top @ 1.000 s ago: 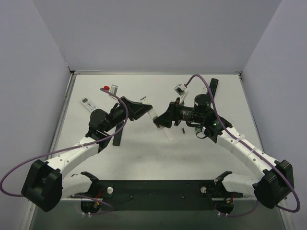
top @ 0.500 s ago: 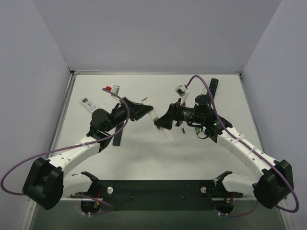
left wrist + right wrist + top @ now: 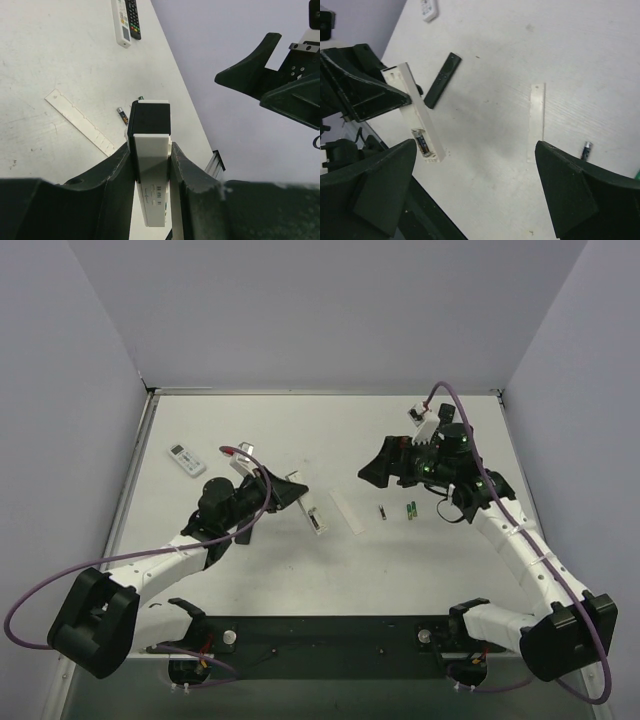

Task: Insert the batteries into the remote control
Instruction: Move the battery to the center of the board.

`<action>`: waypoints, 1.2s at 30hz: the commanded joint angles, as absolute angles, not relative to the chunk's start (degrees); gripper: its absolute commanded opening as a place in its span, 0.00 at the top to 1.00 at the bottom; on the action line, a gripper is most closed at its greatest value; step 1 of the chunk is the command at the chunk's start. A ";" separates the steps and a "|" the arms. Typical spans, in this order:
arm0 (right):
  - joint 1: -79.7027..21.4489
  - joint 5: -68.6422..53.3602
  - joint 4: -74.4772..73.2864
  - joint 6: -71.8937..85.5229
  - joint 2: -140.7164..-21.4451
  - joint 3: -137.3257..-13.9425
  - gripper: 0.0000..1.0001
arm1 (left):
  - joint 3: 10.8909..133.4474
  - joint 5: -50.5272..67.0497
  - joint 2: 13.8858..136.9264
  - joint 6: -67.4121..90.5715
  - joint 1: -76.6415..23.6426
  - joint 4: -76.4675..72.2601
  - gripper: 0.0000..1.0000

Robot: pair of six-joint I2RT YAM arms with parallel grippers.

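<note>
My left gripper (image 3: 288, 490) is shut on a white remote (image 3: 314, 515) and holds it above the table's middle. In the left wrist view the remote (image 3: 150, 150) stands clamped between both fingers. The right wrist view shows its open compartment with one dark battery (image 3: 421, 141) inside. My right gripper (image 3: 378, 468) is open and empty, off to the right of the remote; its jaws stand wide apart (image 3: 475, 180). A dark battery (image 3: 381, 510) and green batteries (image 3: 409, 508) lie on the table below it. The white battery cover (image 3: 347, 510) lies flat beside them.
A small white remote (image 3: 186, 459) lies at the left. A black remote (image 3: 442, 80) lies under my left arm. A white and a black remote (image 3: 127, 20) lie at the far right, by my right arm. Walls enclose three sides.
My right gripper has let go of the white remote and drawn back to the right. My left gripper has carried the remote down toward the near side.
</note>
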State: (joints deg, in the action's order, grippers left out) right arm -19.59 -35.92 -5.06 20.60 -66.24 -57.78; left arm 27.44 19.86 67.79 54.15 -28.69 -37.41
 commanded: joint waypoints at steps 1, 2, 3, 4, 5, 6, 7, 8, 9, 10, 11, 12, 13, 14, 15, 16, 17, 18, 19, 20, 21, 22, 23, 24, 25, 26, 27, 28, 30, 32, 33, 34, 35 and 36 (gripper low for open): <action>-17.05 -30.51 -11.50 17.32 -64.25 -55.20 0.00 | 27.86 18.89 66.09 51.59 -28.39 -36.57 1.00; -16.96 -26.23 -13.69 16.79 -66.25 -56.15 0.00 | 28.04 19.07 66.18 51.50 -28.39 -36.30 1.00; -16.96 -24.10 -16.41 16.53 -67.75 -57.55 0.00 | 28.12 19.42 66.18 51.42 -28.39 -35.43 1.00; -16.96 -21.91 -21.48 16.18 -69.59 -61.05 0.01 | 28.30 19.60 66.09 51.07 -28.39 -34.72 1.00; -17.05 -18.84 -24.06 15.91 -73.44 -62.74 0.01 | 28.65 19.77 66.01 50.80 -28.39 -34.11 1.00; -17.22 -17.33 -26.52 15.82 -75.30 -64.76 0.02 | 28.91 20.12 66.09 50.10 -28.39 -32.80 1.00; -17.05 -16.36 -30.28 15.91 -77.15 -66.34 0.04 | 29.09 20.47 65.83 49.75 -28.30 -32.09 1.00; -17.05 -14.43 -31.89 15.91 -80.56 -69.05 0.06 | 29.27 20.65 65.83 49.31 -28.21 -31.47 1.00; -17.05 -13.28 -33.38 16.08 -82.25 -70.47 0.09 | 29.62 20.92 65.66 48.70 -28.21 -30.42 1.00; -17.22 -12.40 -36.36 15.91 -83.92 -71.79 0.12 | 29.79 21.27 65.48 48.43 -28.04 -29.80 1.00; -17.23 -11.87 -37.78 15.47 -87.15 -74.42 0.13 | 29.88 21.44 65.30 48.08 -27.95 -29.19 1.00; -17.40 -11.17 -39.01 15.21 -88.67 -75.57 0.14 | 29.97 21.53 64.95 47.73 -27.95 -28.31 1.00; -17.84 -10.21 -41.11 14.86 -90.25 -76.89 0.17 | 29.88 21.79 64.52 47.38 -27.78 -27.78 1.00; -18.10 -9.85 -41.74 14.51 -92.79 -77.95 0.18 | 29.88 21.88 64.16 47.20 -27.51 -27.25 1.00; -18.45 -9.41 -41.83 14.59 -93.94 -78.13 0.20 | 29.88 21.97 63.90 46.50 -27.42 -26.38 1.00; -18.63 -9.32 -41.84 14.76 -94.91 -78.22 0.24 | 29.97 22.06 63.46 46.23 -27.33 -25.93 1.00; -19.42 -9.23 -41.84 15.46 -96.92 -78.40 0.26 | 30.06 22.15 63.11 45.88 -27.07 -25.49 1.00; -19.86 -9.23 -41.84 15.73 -97.90 -79.01 0.28 | 30.06 22.24 62.93 45.36 -27.07 -24.71 1.00; -20.30 -8.18 -41.84 15.99 -98.95 -79.27 0.32 | 30.23 22.24 62.41 45.09 -26.90 -24.26 1.00; -21.09 -7.39 -41.75 16.69 -100.97 -79.80 0.33 | 30.32 22.41 62.40 44.74 -26.81 -24.00 1.00; -21.53 -6.86 -41.66 16.79 -102.03 -80.59 0.34 | 30.41 22.41 62.23 44.30 -26.81 -23.56 1.00; -21.88 -5.81 -41.23 17.05 -102.91 -81.03 0.39 | 30.41 22.33 61.88 44.04 -26.72 -23.29 1.00; -22.06 -5.54 -41.05 17.14 -104.92 -81.56 0.41 | 30.41 22.50 61.88 43.86 -26.72 -23.20 1.00; -22.50 -5.54 -40.96 17.31 -105.90 -82.08 0.43 | 30.41 22.41 61.70 43.60 -26.72 -22.94 1.00; -22.67 -5.62 -40.87 17.49 -106.87 -83.22 0.45 | 30.41 22.41 61.44 43.42 -26.72 -22.85 1.00; -22.85 -5.10 -40.78 17.66 -108.62 -83.67 0.47 | 30.32 22.50 61.26 43.16 -26.72 -22.50 1.00; -23.03 -5.01 -40.69 17.93 -109.50 -84.11 0.50 | 30.24 22.41 61.00 42.89 -26.72 -22.50 1.00; -23.11 -4.92 -40.61 18.10 -111.16 -84.72 0.53 | 30.15 22.33 60.74 42.72 -26.72 -22.33 1.00; -23.12 -4.48 -40.43 18.89 -112.67 -85.16 0.56 | 29.80 22.06 60.03 42.37 -26.72 -21.97 1.00; -23.20 -3.78 -40.34 19.69 -114.34 -85.34 0.60 | 29.53 22.06 59.68 42.01 -26.72 -21.62 1.00; -23.20 -3.61 -40.25 19.86 -114.78 -85.34 0.60 | 29.44 21.89 59.24 41.84 -26.72 -21.45 1.00; -23.20 -3.26 -39.99 20.39 -115.48 -85.17 0.63 | 29.36 21.80 59.15 41.66 -26.72 -21.45 1.00; -23.20 -2.99 -39.90 20.39 -115.84 -84.90 0.65 | 29.18 21.62 58.89 41.66 -26.72 -21.27 1.00; -23.20 -2.64 -39.55 20.48 -116.01 -84.82 0.66 | 29.09 21.62 58.71 41.40 -26.72 -21.18 1.00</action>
State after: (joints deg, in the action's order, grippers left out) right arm -23.07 -5.61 -37.52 18.59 -115.11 -83.70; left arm 27.49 21.28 60.62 43.18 -27.00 -20.25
